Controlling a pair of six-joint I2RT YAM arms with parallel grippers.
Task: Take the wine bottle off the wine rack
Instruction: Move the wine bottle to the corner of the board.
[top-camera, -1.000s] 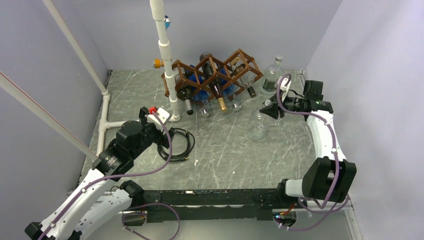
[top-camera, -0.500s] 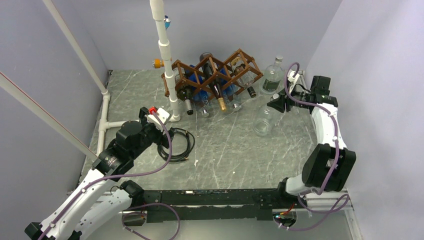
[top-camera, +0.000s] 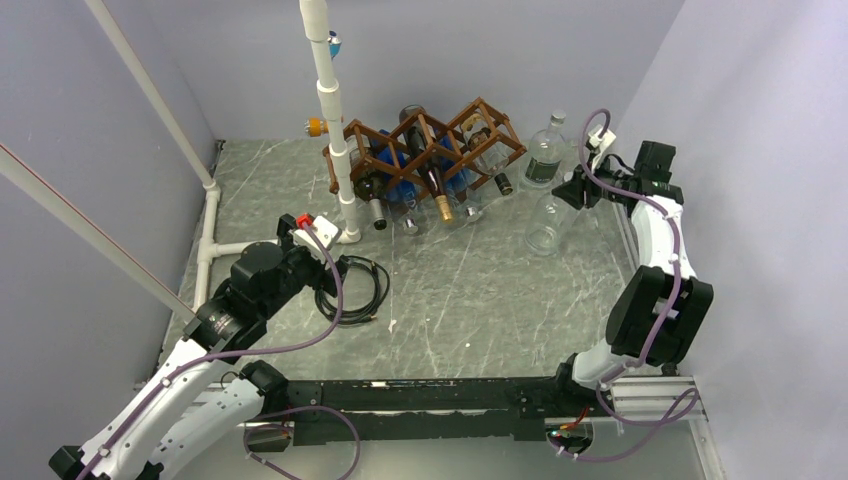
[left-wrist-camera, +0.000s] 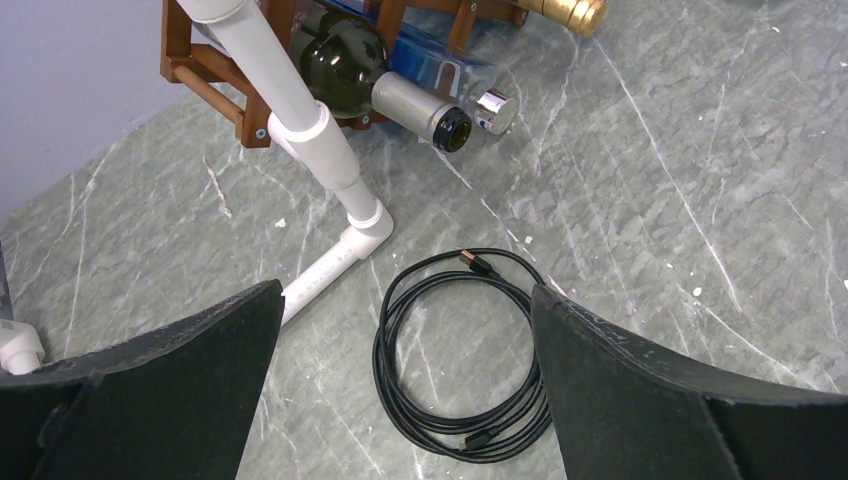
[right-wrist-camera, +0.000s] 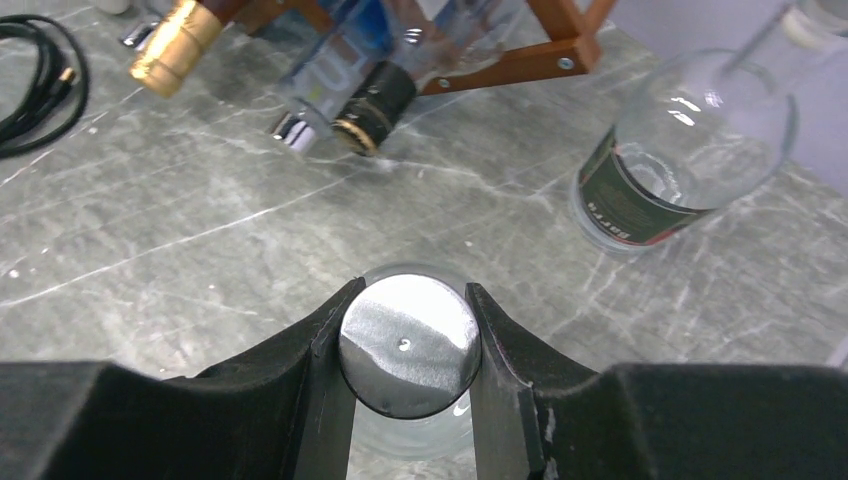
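The dark brown lattice wine rack (top-camera: 430, 150) stands at the back of the table with several bottles lying in its cells; its right end (right-wrist-camera: 540, 55) shows in the right wrist view. To its right, clear of the rack, my right gripper (top-camera: 577, 190) is shut on the silver-capped neck of a clear wine bottle (top-camera: 547, 225). The right wrist view looks down on that cap (right-wrist-camera: 407, 345), pinched between the fingers of the right gripper (right-wrist-camera: 410, 300). Whether the bottle's base touches the table I cannot tell. My left gripper (left-wrist-camera: 405, 290) hangs open over a cable, empty.
A second clear bottle with a dark label (top-camera: 545, 155) (right-wrist-camera: 680, 160) stands by the back right corner. A white PVC pipe frame (top-camera: 335, 130) (left-wrist-camera: 300, 110) rises at the rack's left end. A coiled black cable (left-wrist-camera: 460, 350) lies below the left gripper. The right wall is close.
The right arm has carried the clear bottle to the right and back, away from the rack's front and toward the right wall. The left arm has not moved.
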